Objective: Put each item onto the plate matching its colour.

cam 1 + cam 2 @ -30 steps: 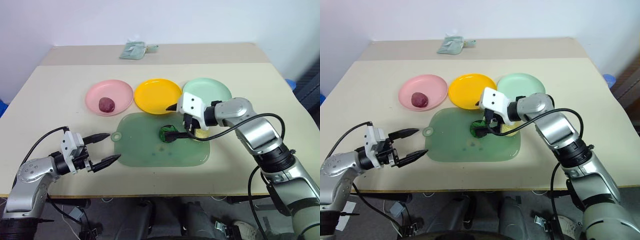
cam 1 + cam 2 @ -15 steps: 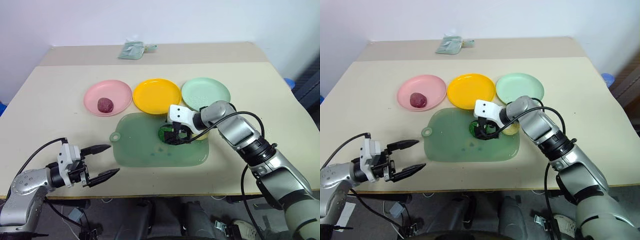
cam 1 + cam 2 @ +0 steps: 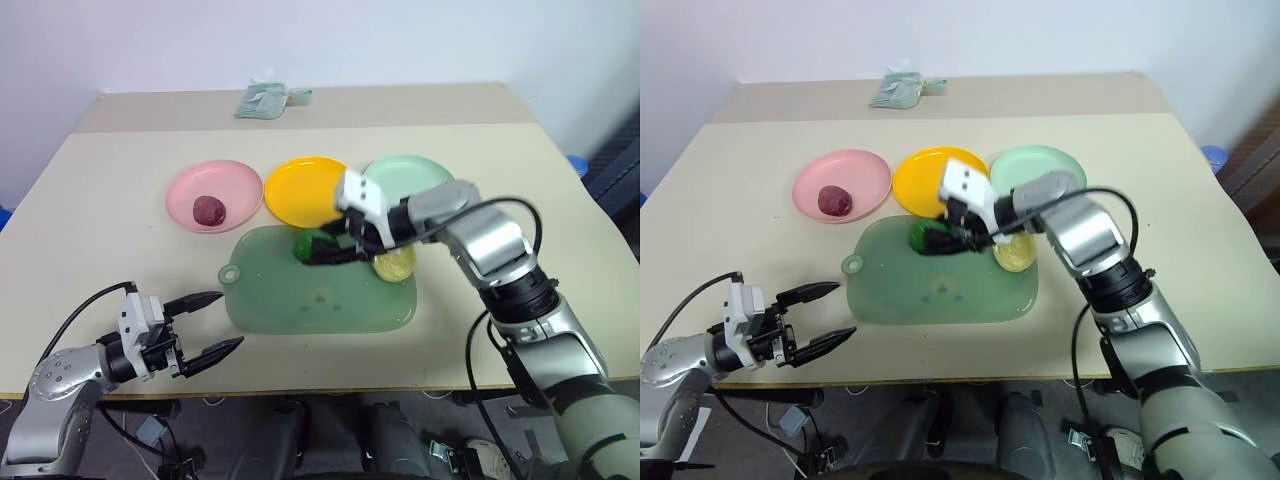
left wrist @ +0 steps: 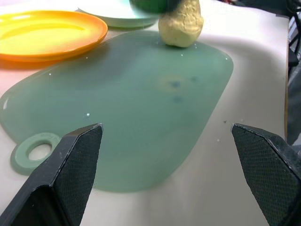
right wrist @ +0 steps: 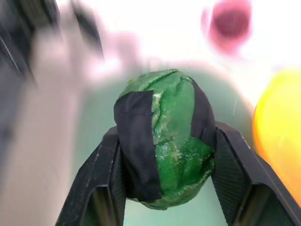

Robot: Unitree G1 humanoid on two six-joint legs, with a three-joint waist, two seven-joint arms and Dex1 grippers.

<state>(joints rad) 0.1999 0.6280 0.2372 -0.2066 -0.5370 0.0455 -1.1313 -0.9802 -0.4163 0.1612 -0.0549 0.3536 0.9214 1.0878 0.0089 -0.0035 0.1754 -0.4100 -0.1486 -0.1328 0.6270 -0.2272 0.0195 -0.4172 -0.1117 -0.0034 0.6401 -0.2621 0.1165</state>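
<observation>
The right gripper (image 3: 312, 250) is clamped on the green ball (image 5: 164, 146) above the mat (image 3: 300, 300), at 9 o'clock from the yellow ball (image 3: 394, 265). The left gripper (image 3: 220, 322) sits with its 2 fingers apart.

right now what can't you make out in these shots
- Yellow ball: its far-left edge is covered by the right claw in the left eye view.
- Packet at the table's far edge: too small to tell its contents.
- Green ball: its sides are covered by the fingers in the right wrist view; the background there is motion-blurred.
- Mint plate: its near rim is hidden behind the right arm.
</observation>
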